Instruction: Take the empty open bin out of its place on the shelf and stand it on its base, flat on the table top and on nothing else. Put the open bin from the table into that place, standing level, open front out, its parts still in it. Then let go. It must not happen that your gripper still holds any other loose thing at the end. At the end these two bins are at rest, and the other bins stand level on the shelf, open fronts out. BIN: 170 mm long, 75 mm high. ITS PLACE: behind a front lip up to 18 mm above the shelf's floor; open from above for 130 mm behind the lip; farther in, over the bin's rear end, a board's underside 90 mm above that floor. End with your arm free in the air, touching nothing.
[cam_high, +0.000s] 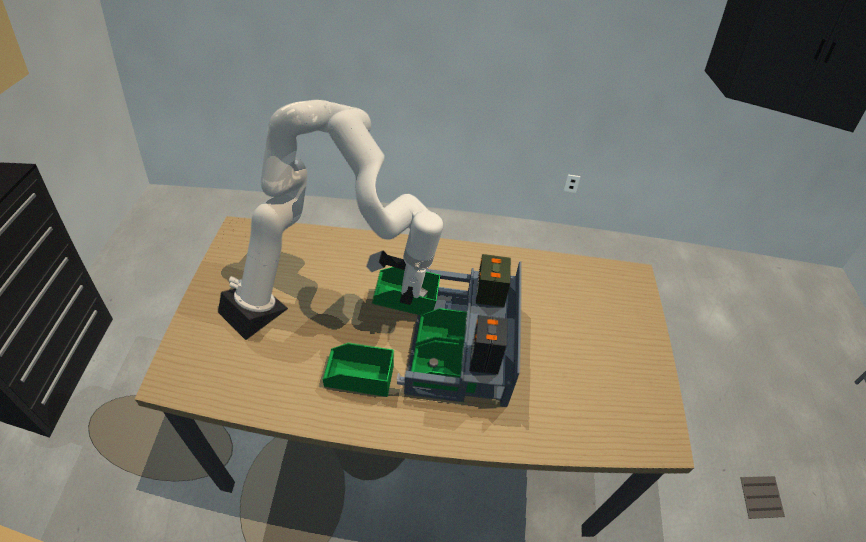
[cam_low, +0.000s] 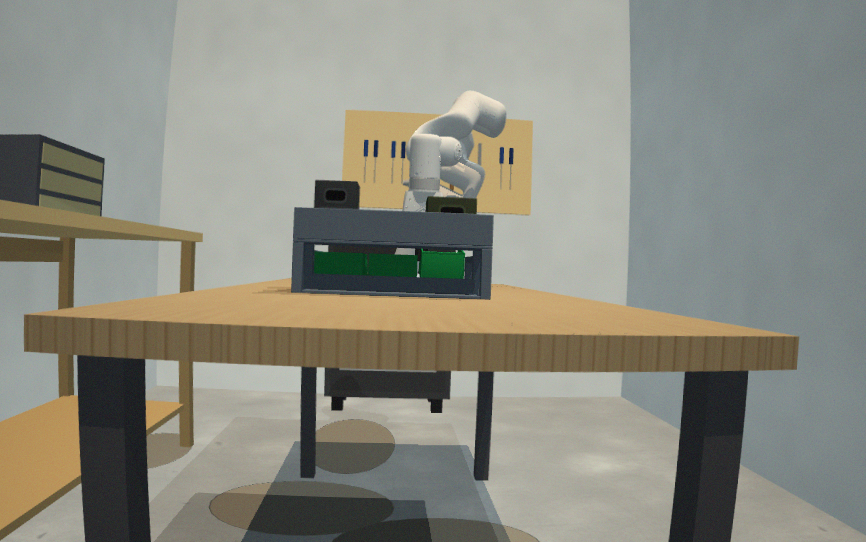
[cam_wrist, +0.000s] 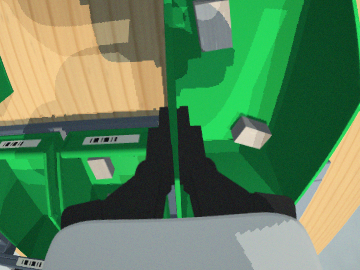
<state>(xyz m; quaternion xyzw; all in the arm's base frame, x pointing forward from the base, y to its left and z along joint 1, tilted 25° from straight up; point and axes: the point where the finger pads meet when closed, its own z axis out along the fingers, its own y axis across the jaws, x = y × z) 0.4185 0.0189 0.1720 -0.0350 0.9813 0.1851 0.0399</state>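
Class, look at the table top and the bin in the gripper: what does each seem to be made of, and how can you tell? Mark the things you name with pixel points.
Table top (cam_high: 593, 357) (cam_low: 408, 316): probably wood, matt; it shows pale brown grain.

Bin in the gripper (cam_high: 390, 288) (cam_wrist: 260, 60): likely moulded plastic, smooth, given its even green and thin walls; painted metal is possible.

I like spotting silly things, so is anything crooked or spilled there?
Nothing looks spilled. One green bin does look odd: it juts out in front of the shelf, its side wall pinched in the gripper.
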